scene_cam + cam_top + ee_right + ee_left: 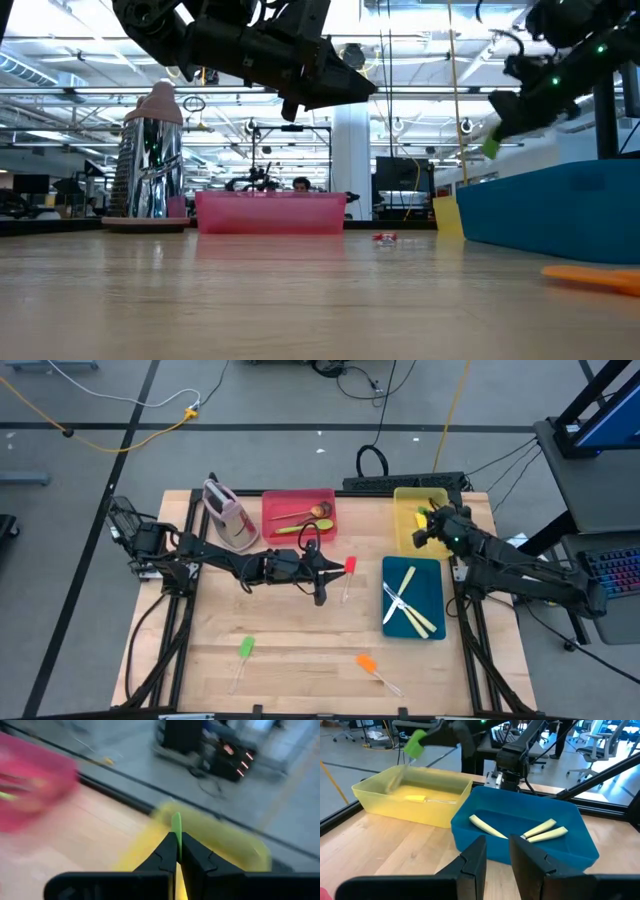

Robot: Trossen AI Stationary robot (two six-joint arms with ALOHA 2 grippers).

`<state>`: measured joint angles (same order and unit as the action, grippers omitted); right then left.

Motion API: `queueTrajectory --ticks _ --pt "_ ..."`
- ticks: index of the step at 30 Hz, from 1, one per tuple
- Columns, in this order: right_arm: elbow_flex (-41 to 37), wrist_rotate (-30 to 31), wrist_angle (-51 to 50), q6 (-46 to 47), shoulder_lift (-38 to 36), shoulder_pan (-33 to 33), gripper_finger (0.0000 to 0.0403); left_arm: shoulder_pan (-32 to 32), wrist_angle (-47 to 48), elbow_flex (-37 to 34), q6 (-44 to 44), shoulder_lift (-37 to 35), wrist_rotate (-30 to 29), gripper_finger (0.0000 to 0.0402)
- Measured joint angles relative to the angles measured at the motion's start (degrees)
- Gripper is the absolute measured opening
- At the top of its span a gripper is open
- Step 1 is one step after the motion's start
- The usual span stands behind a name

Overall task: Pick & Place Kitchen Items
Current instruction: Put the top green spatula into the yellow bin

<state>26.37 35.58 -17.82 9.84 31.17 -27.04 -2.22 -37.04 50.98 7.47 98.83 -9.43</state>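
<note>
**Over the yellow tray: spatula in our grip**

Over the yellow tray (402, 538) at the worktop's far right corner, our right gripper (424, 523) is clenching a green spatula (414, 744). Our left gripper (320, 598), fingers slightly parted and holding nothing, is hovering mid-worktop beside the red spatula (349, 569).

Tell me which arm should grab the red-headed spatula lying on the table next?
Left. Its end effector hovers right beside the red-headed clear-handled spatula with nothing between its fingers, while the right end effector is over the yellow rectangular tray, shut on a green-headed spatula.
</note>
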Motion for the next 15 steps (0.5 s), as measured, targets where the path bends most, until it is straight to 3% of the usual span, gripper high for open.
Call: queueTrajectory --ticks 6,15 --pt "-0.07 2.22 -6.33 6.76 2.33 -2.38 0.0004 0.00 0.00 0.00 -0.26 0.00 0.00 0.0088" --pt "-6.66 1.81 1.26 9.07 5.99 -4.07 0.0004 0.00 0.00 0.00 -0.22 0.00 0.02 0.0088"
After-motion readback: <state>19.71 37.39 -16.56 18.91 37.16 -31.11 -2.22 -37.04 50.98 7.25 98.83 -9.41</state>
